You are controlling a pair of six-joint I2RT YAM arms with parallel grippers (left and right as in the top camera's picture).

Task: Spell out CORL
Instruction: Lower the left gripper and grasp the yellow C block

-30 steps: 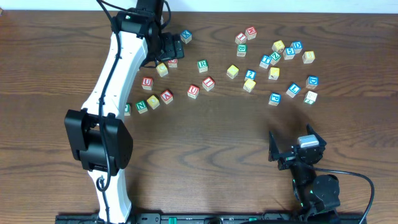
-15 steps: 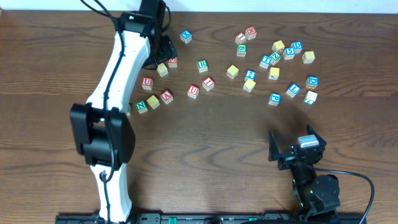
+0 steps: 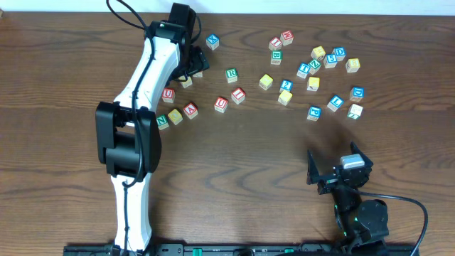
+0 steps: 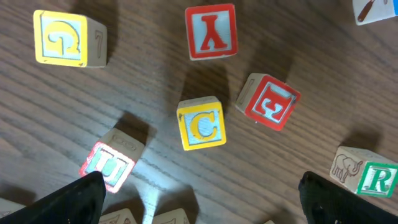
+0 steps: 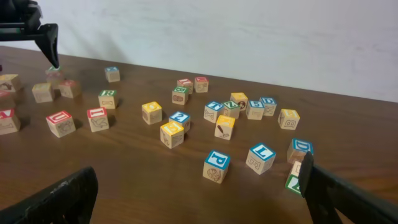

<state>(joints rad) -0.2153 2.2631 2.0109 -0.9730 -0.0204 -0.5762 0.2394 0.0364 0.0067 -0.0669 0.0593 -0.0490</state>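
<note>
A yellow C cube (image 4: pixel 201 123) lies on the wood right under my left gripper (image 4: pixel 200 186), whose jaws stand wide apart above it and hold nothing. From overhead, that left gripper (image 3: pixel 193 65) hangs over the upper-left cluster. A green R cube (image 4: pixel 373 177) sits right of the C; the same R cube (image 3: pixel 231 74) lies in the open. The blue L cube (image 5: pixel 261 155) shows ahead of my right gripper (image 5: pixel 199 177), which is open and empty near the front edge. Several yellow cubes are around; I cannot read an O.
Red-lettered cubes Y (image 4: pixel 211 30), E (image 4: pixel 272 101) and U (image 4: pixel 109 165) ring the C closely, and a yellow cube (image 4: pixel 62 38) lies farther off. A blue P cube (image 5: pixel 216 165) stands beside the L. Many more cubes are scattered across the back of the table (image 3: pixel 234 178).
The left arm's elbow has swung up and to the right, and its gripper has settled lower over the upper-left cluster. The right arm has not moved.
</note>
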